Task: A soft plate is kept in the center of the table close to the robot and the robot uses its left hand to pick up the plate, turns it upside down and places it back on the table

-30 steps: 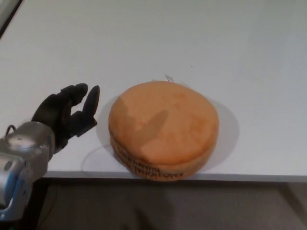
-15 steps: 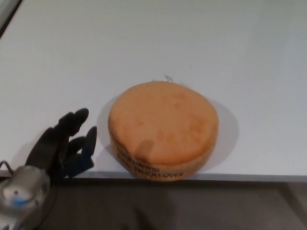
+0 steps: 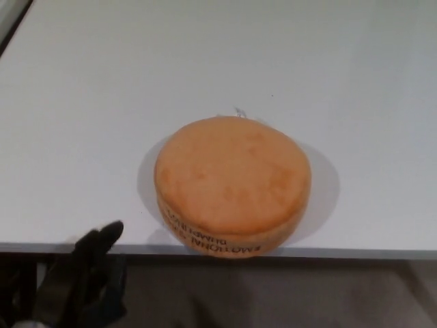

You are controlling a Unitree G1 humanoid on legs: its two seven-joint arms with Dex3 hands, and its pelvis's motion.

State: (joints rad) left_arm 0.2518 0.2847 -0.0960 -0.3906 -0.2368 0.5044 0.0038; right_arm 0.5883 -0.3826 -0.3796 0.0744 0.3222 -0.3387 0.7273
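The soft orange plate point(image 3: 232, 183) lies flat-side up on the white table point(image 3: 205, 61), near the front edge, with upside-down black lettering along its near side. My left hand point(image 3: 80, 279) is low at the bottom left, below the table's front edge and well clear of the plate. It holds nothing and its black fingers point(image 3: 102, 237) are slightly apart. My right hand does not show.
The table's front edge point(image 3: 341, 251) runs across the picture just below the plate. Below it lies dark floor. A dark strip shows at the top left corner point(image 3: 10, 17).
My left hand has drawn back and down from beside the plate to below the table's edge. The plate has not moved.
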